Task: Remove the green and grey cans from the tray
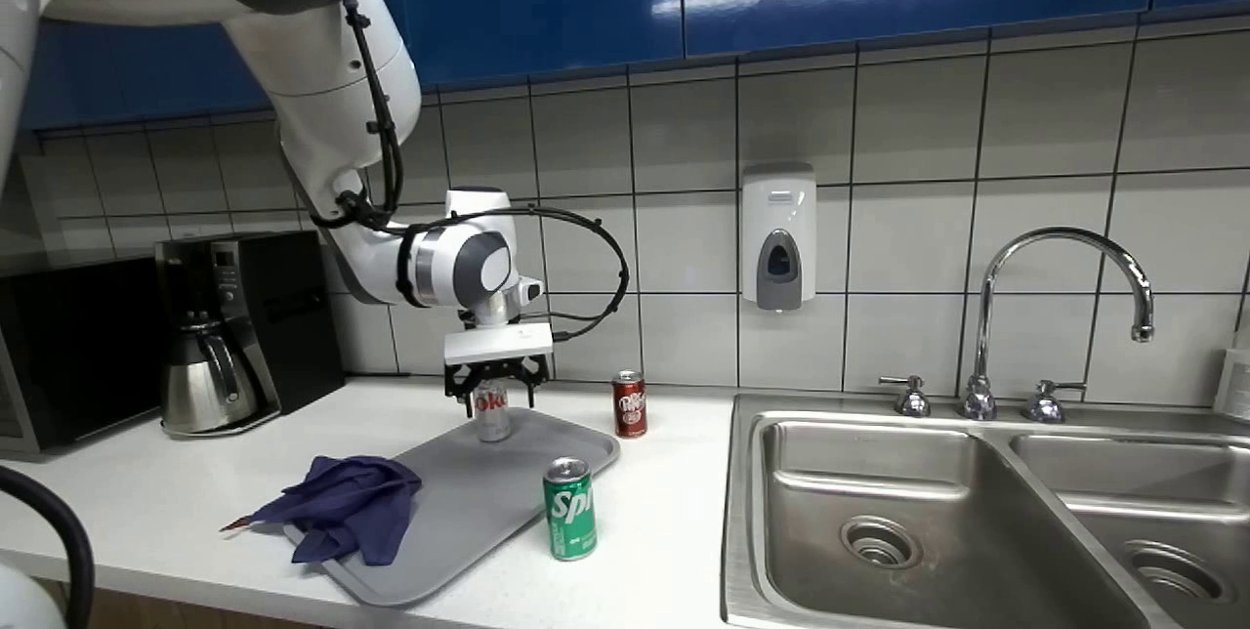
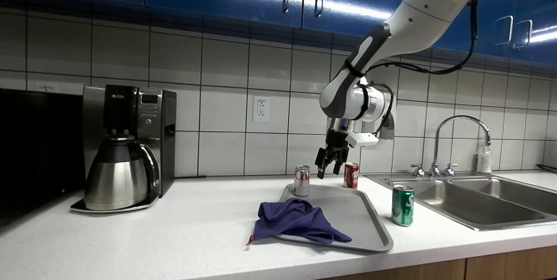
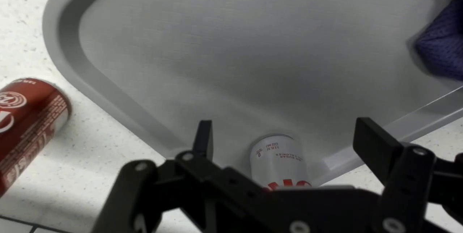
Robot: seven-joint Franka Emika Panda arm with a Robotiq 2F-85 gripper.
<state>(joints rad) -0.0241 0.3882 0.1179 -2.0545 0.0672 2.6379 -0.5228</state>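
Silver with red lettering: reads "Co" or "oke" in the exterior views on the grey can [image 2: 301, 180], then runs out of sight. Shows "SUGAR" and "CALORIES" upside down in wrist view, plus finer print too small to trust. Reads "Spr" in big white letters on the green can [image 1: 569, 509], trailing off round the side. Reads "Dr Pepper" on the red can [image 1: 630, 404], with a round "23" emblem [image 3: 11, 100] in wrist view. Can't make out the badge [image 2: 117, 96] on the coffee maker [image 2: 152, 130], too small.

For grey can: stands upright on the tray [image 1: 469, 502], near a corner; metallic body. For green can: stands upright off the tray, just beside its long rim, on the white surface [image 2: 196, 236]; glossy green wall, silver top. For red can: stands upright on the surface too, near the tray. For pincer [image 2: 329, 172]: spreads black fingers [image 3: 204, 137] wide, released; hangs over the tray beside the grey can, apart from it. Log also a crumpled purple cloth [image 2: 300, 223], lying partly on tray, partly over rim onto surface, small red tag [image 2: 250, 239] at one corner.
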